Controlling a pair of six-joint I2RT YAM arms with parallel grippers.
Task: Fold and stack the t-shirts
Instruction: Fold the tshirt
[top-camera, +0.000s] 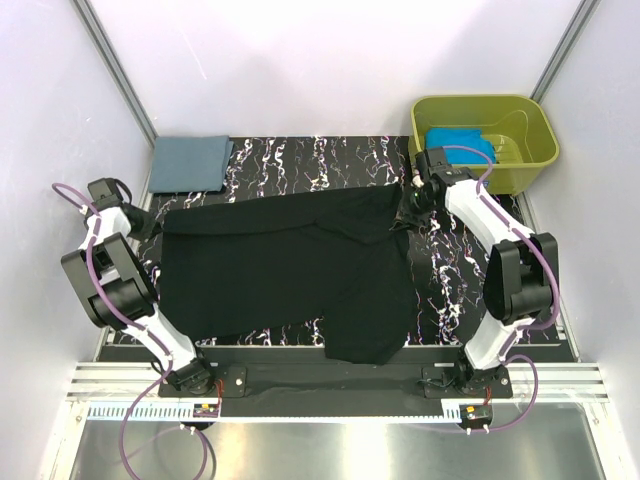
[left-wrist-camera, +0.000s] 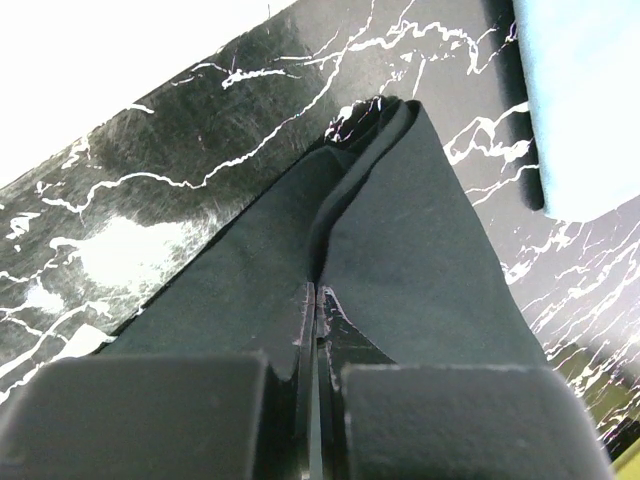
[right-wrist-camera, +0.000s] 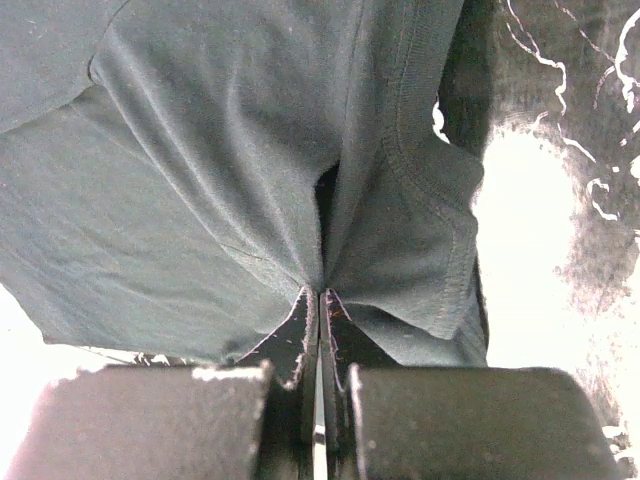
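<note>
**tee_folder:** Where are you at with the black t-shirt (top-camera: 290, 270)? It looks spread across the surface (top-camera: 450, 280) between your two arms.

**yam_fan:** Yep. Your left end effector (left-wrist-camera: 312, 300) is pinched tight on a corner of it, with a doubled fold of cloth running straight out from the tips. Your right end effector (right-wrist-camera: 320, 295) is clamped on the other far corner, and the stitched sleeve hem sits just to its right. So both have a bite of the same shirt and there's no gap at either one.

**tee_folder:** How's it gonna handle?

**yam_fan:** Light, floppy, zero stiffness. Whatever you don't hold will sag and drag, and I'd guess the thin knit could slip out of a shallow pinch. Hems and seams are thicker, so those are your best bite. A sleeve trails off the near edge, well behind your right end effector, so watch that it doesn't snag.

**tee_folder:** And the others?

**yam_fan:** The slate grey-blue t-shirt (top-camera: 190, 162) lies folded just past your left end effector. The turquoise t-shirt (top-camera: 460, 143) is in the olive tub (top-camera: 535, 155), just beyond your right one.
</note>
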